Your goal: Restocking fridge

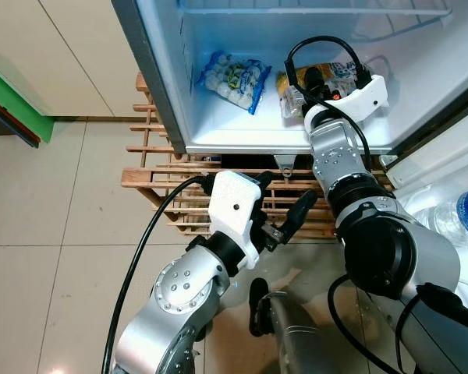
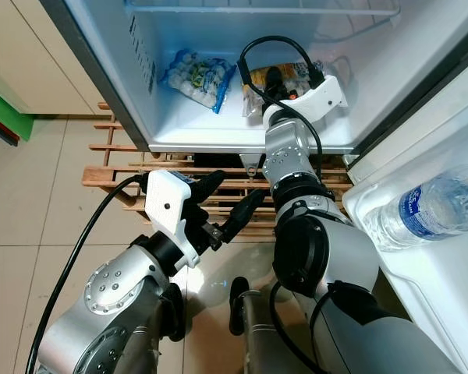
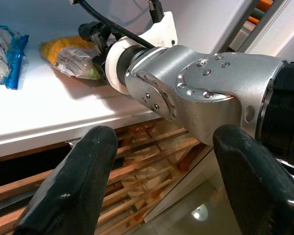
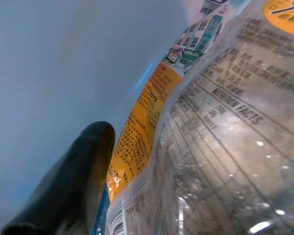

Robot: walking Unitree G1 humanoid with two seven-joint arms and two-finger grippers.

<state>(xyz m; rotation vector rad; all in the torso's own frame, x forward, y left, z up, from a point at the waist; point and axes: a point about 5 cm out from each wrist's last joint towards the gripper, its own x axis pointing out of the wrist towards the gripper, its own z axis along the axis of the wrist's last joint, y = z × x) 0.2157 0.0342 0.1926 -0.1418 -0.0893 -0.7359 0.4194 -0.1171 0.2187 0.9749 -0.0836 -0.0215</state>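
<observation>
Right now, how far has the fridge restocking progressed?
Done: a blue bag of white balls lies on the fridge floor. In hand: the right gripper is at a yellow packet beside it. Possibly left: a water bottle lying in the door shelf. The left gripper waits open, empty.

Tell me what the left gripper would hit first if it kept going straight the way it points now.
Most likely the right arm's silver forearm: it lies straight ahead of the open left gripper, though depth is unclear.
</observation>
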